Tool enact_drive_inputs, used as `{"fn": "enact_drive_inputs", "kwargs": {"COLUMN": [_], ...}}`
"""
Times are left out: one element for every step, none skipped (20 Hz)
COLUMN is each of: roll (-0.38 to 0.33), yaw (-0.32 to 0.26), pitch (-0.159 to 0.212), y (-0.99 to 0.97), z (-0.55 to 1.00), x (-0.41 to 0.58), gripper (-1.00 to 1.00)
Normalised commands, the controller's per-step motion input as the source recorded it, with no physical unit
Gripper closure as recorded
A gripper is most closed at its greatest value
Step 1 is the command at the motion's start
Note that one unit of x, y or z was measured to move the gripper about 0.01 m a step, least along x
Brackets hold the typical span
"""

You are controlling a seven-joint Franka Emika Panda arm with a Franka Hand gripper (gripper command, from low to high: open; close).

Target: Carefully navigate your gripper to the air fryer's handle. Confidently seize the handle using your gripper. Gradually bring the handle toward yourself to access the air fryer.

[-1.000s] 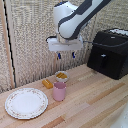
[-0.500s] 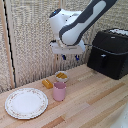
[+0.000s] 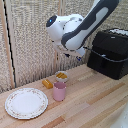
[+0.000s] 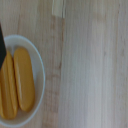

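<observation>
1. The arm (image 3: 82, 27) hangs over the wooden table (image 3: 95, 102), its white and dark-grey bulk filling the upper middle of the exterior view.
2. The gripper (image 3: 79, 53) sits at the arm's low end, in the air, at about 9 o'clock from the air fryer (image 3: 109, 52); its fingers are wide apart.
3. The fryer stands on the table at 3 o'clock in the exterior view; its handle (image 3: 103, 62) juts from the front panel, apart from the gripper.
4. A pink cup (image 3: 60, 91) stands near the centre, a plate (image 3: 26, 103) at its 8 o'clock.
5. The wrist view shows a white bowl (image 4: 39, 65) holding yellow pieces (image 4: 23, 79), on the wood.
</observation>
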Motion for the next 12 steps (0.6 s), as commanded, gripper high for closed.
{"fn": "enact_drive_inputs", "kwargs": {"roll": [-0.351, -0.317, -0.285, -0.251, -0.205, -0.168, -0.145, -0.126, -0.119, -0.121, -0.123, -0.123], "yaw": [0.022, 0.022, 0.017, 0.016, 0.025, 0.028, 0.030, 0.028, 0.025, 0.025, 0.022, 0.018], "pitch": [-0.151, -0.144, -0.133, -0.119, -0.103, -0.090, -0.093, -0.089, -0.086, -0.085, -0.087, -0.087], "y": [-0.34, -0.43, -0.49, -0.52, -0.56, -0.59, -0.58, -0.61, -0.61, -0.59, -0.57, -0.57], "z": [-0.15, -0.19, -0.23, -0.26, -0.27, -0.28, -0.28, -0.29, -0.30, -0.31, -0.33, -0.34], "x": [-0.014, -0.011, -0.014, 0.000, 0.000, 0.000, 0.000, 0.000, 0.000, 0.000, 0.000, 0.000], "gripper": [-1.00, -1.00, -1.00, -1.00, -1.00, -1.00, -1.00, -1.00, -1.00, -1.00, -1.00, -1.00]}}
